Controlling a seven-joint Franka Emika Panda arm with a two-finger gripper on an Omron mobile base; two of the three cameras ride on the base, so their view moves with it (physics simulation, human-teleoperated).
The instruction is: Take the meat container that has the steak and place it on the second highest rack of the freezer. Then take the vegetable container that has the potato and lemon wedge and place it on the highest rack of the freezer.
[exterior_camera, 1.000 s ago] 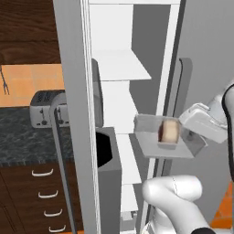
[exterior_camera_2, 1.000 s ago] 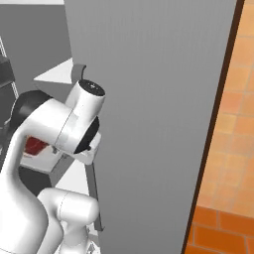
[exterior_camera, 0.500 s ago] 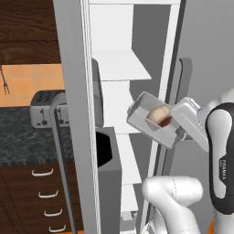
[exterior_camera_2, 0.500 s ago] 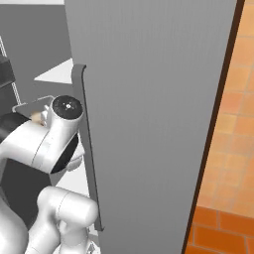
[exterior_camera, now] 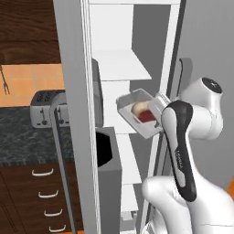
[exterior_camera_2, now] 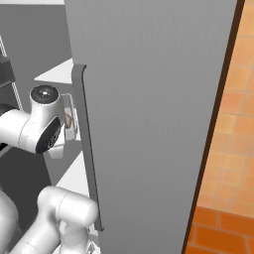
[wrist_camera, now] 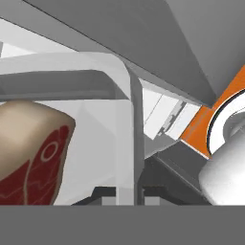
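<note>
My gripper (exterior_camera: 159, 105) is shut on the right rim of the meat container (exterior_camera: 137, 119), a pale open box tilted in the air. The steak (exterior_camera: 142, 113), red on its face and tan on its side, lies inside it. The box hangs just in front of the freezer's (exterior_camera: 114, 32) white interior, below one flat white shelf (exterior_camera: 119, 68) and a little above another shelf (exterior_camera: 129, 157). In the hand view the steak (wrist_camera: 33, 158) sits at the left and the container wall (wrist_camera: 125, 110) runs down between my fingertips (wrist_camera: 103, 193). From the right, the container (exterior_camera_2: 71, 119) peeks out behind the arm.
The freezer's grey door (exterior_camera_2: 149, 99) with its long handle (exterior_camera_2: 87, 149) stands close on the arm's right. Another grey door panel (exterior_camera: 73, 114) borders the opening on the left. A toaster (exterior_camera: 45, 107) sits on the dark counter (exterior_camera: 23, 141) above wood drawers (exterior_camera: 27, 196).
The arm has swung left and carried the container up and leftward, from beside the shelves to right in front of them. The box has turned and tilted on the way.
</note>
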